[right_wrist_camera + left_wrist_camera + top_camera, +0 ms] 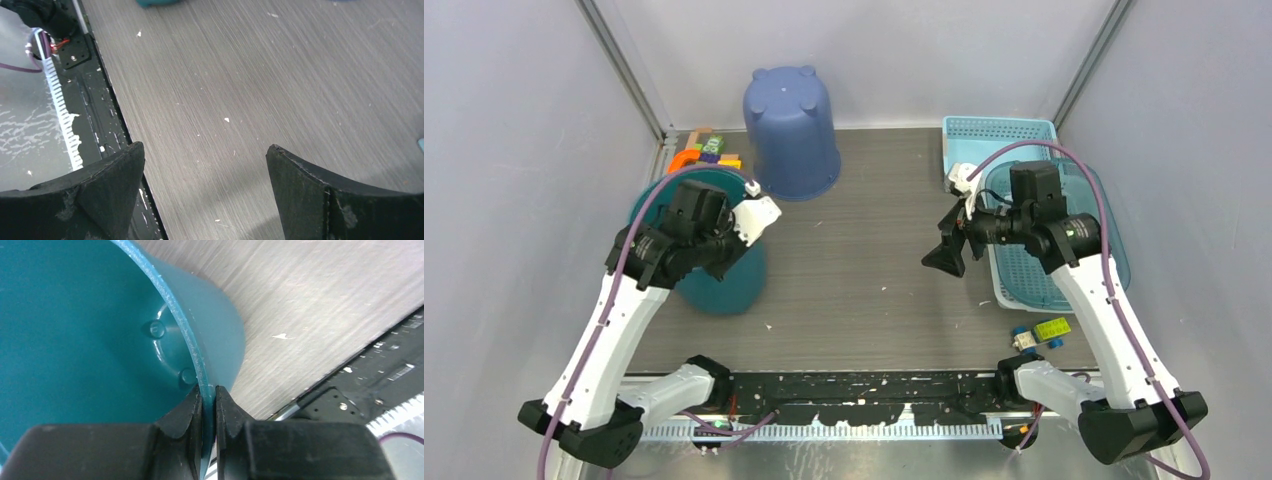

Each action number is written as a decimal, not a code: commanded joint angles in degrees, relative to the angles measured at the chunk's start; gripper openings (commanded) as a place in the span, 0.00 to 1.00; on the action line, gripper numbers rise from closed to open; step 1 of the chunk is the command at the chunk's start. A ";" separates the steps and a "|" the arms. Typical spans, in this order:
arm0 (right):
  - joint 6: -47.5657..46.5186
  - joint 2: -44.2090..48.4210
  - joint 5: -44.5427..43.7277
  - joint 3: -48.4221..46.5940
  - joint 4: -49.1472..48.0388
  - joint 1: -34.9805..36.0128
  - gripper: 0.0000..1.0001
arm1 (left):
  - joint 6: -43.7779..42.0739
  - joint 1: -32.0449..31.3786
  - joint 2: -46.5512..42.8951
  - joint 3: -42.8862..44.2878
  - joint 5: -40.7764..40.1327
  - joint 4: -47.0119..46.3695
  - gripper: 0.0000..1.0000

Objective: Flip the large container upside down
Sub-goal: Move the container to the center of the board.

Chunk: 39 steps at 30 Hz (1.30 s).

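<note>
Rim of the teal bucket (75, 340) sits pinched in my left hand (209, 396), one finger inside, one outside. I see it mouth-up on the desk's (864, 270) left side. My right hand (205, 160) hovers spread above the desk.

I see the large container (724, 285) on the table's (874, 280) left, blocks (706, 150) behind it, an inverted bucket (791, 130) at back centre, a basket (1014, 135) at right, small toys (1044, 332) before it.
</note>
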State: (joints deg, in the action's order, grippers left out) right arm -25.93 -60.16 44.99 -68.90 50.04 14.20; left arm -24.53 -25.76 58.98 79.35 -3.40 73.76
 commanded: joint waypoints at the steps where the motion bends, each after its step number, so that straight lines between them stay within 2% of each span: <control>1: -4.66 -0.51 5.31 -6.33 4.01 0.39 0.95 | -4.86 -0.50 -0.82 5.28 16.41 5.15 0.07; 9: -6.55 -1.99 12.27 -11.53 4.60 0.87 0.95 | -10.13 -1.30 -3.85 7.40 38.01 6.13 0.07; 14: -7.09 -4.42 15.36 -15.24 5.88 1.65 0.95 | -11.16 -2.66 -1.12 6.69 46.30 2.46 0.06; 17: -8.66 -5.47 15.78 -16.74 7.34 3.18 0.95 | -8.91 -6.29 1.07 5.51 44.31 -2.99 0.06; 21: -12.51 -6.39 14.43 -17.78 10.85 5.72 0.95 | -6.95 -17.12 4.19 2.49 33.13 -9.69 0.02; 27: -14.32 -7.33 10.67 -18.17 11.44 8.39 0.95 | -8.70 -24.17 9.77 5.61 26.74 -11.36 0.02; 29: -14.48 -7.69 9.32 -18.20 11.06 9.02 0.95 | -9.13 -25.38 10.90 7.45 25.83 -11.29 0.10; 30: -14.57 -7.83 8.30 -18.12 10.77 9.52 0.94 | -9.27 -25.61 11.19 8.13 25.63 -11.35 0.19; 33: -15.53 -8.34 5.28 -18.11 10.72 11.09 0.94 | -9.26 -25.73 11.28 10.15 24.54 -11.50 0.62; 35: -16.32 -8.74 2.54 -18.15 10.69 12.66 0.94 | -8.83 -25.77 10.61 11.06 23.14 -11.78 0.83; 37: -16.95 -9.48 -0.49 -18.64 10.74 14.34 0.94 | -8.52 -25.75 9.54 11.84 21.84 -11.55 0.95; 39: -17.51 -10.50 -3.05 -19.69 11.29 16.02 0.94 | -8.40 -25.25 8.10 12.73 21.09 -11.00 1.00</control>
State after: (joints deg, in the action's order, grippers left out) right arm -40.99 -69.43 48.25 -85.19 61.41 27.57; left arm -33.36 -51.31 70.63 89.01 20.43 64.10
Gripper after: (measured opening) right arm 0.940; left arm 0.968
